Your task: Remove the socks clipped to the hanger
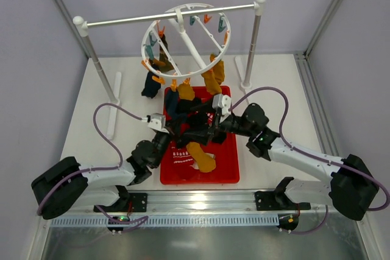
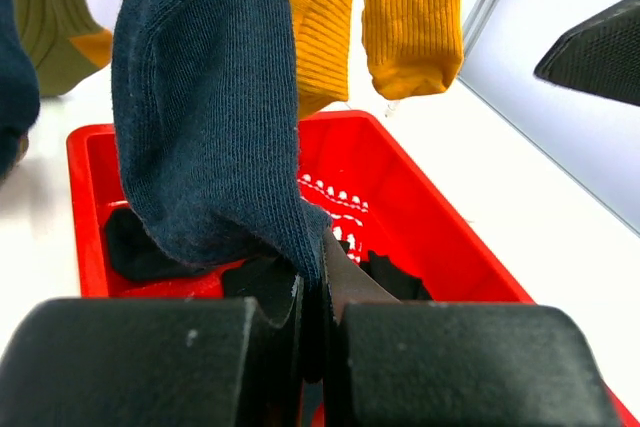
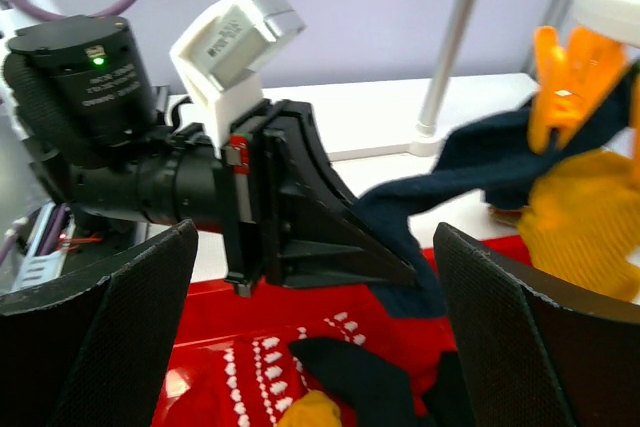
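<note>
Navy ribbed knit sock (image 2: 200, 117) hangs by orange plastic clip (image 3: 562, 87) from white plastic ring hanger (image 1: 189, 6), mid-tabletop toward far edge. Long axis slants down toward near edge. Lower end clenched in left fingers (image 2: 345, 292). Right fingers (image 3: 540, 337) spread wide, released.

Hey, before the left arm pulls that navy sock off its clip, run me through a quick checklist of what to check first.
1. Grip: ok. The left gripper is shut on the lower end of the navy sock.
2. Sock attached at the top: ok. The orange clip has hold of it, and the sock runs slack to the fingers.
3. Right gripper free: ok. It is open and holds nothing.
4. Right gripper clear of the pull path: cannot tell. It faces the left gripper closely.
5. Landing spot: ok. The red tray lies below the sock.
6. Yellow socks not snagged: cannot tell. They hang right beside it.
</note>
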